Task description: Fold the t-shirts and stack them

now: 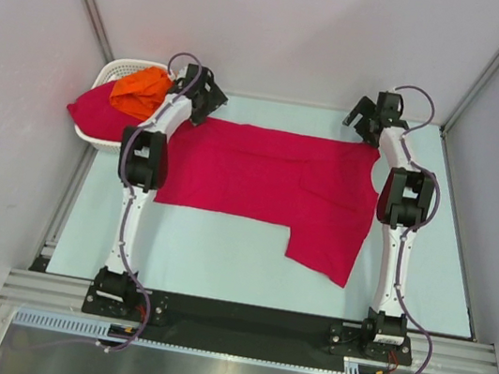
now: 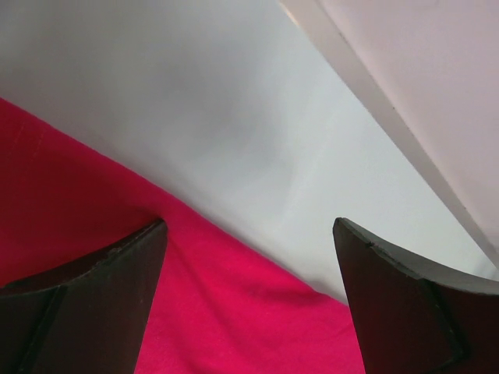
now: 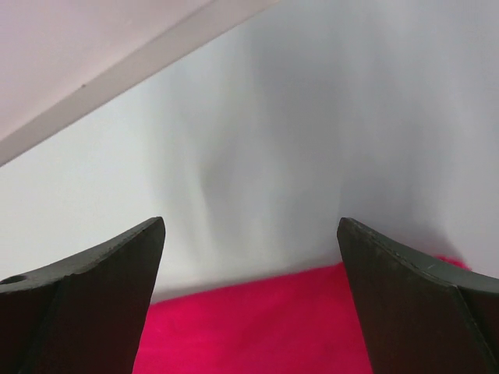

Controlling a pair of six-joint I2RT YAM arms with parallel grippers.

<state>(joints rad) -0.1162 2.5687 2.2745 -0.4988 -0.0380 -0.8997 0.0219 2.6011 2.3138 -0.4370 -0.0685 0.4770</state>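
Note:
A crimson-pink t-shirt [image 1: 270, 176] lies spread flat across the table's middle, a flap hanging toward the near right. My left gripper [image 1: 209, 97] is open at its far left corner; the cloth's far edge [image 2: 234, 304] lies between the fingers [image 2: 93, 304]. My right gripper [image 1: 363, 120] is open at the far right corner, the cloth edge [image 3: 257, 335] between its fingers [image 3: 421, 304]. An orange t-shirt [image 1: 141, 92] and another crimson one [image 1: 100, 114] are heaped in the basket.
The white slotted basket [image 1: 116, 71] stands at the far left corner by the enclosure wall. The pale table top [image 1: 211, 247] runs to a black rail at the near edge. Metal frame posts stand at the far corners.

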